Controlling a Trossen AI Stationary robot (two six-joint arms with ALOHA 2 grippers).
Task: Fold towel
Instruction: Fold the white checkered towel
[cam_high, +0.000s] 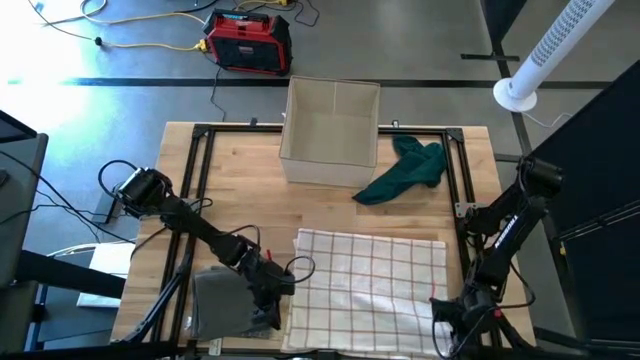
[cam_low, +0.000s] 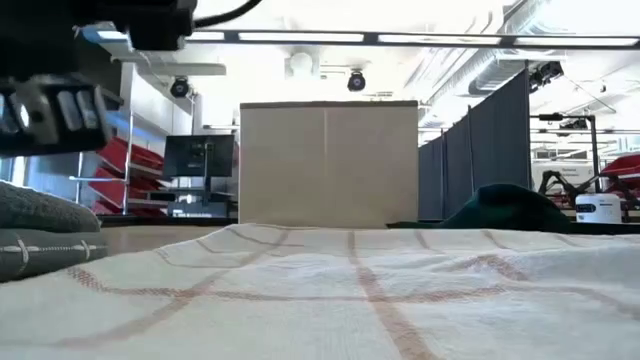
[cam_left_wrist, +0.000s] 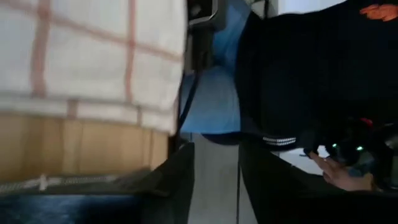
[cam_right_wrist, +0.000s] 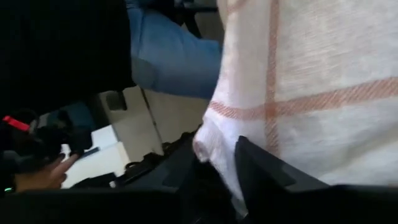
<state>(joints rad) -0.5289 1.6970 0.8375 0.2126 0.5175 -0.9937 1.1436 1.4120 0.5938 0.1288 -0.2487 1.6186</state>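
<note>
While the white cloth towel with thin red check lines (cam_high: 368, 285) lies spread flat on the near half of the wooden tabletop (cam_high: 240, 190), both arms work at its near corners. Its far edge runs straight across the tabletop, well short of the open cardboard box (cam_high: 330, 132); its near edge reaches the tabletop's near edge. The left gripper (cam_high: 268, 295) sits low at the towel's near left corner, just beside a folded grey towel (cam_high: 222, 305) with pale stitching that lies to the left of the checked one. In the left wrist view the jaws stand apart with the towel's edge beyond them, touching neither finger. The right gripper (cam_high: 447, 318) is down at the near right corner; in the right wrist view the towel's corner (cam_right_wrist: 208, 146) hangs between the jaws, which stand close on each side of it, but I cannot tell whether they pinch it.

A crumpled dark green cloth (cam_high: 405, 172) lies beside the box's right side, apart from the checked towel. Bare wood lies open between the towel's far edge and the box, and left of the box. A person in blue trousers (cam_right_wrist: 171, 53) shows past the tabletop's near edge.
</note>
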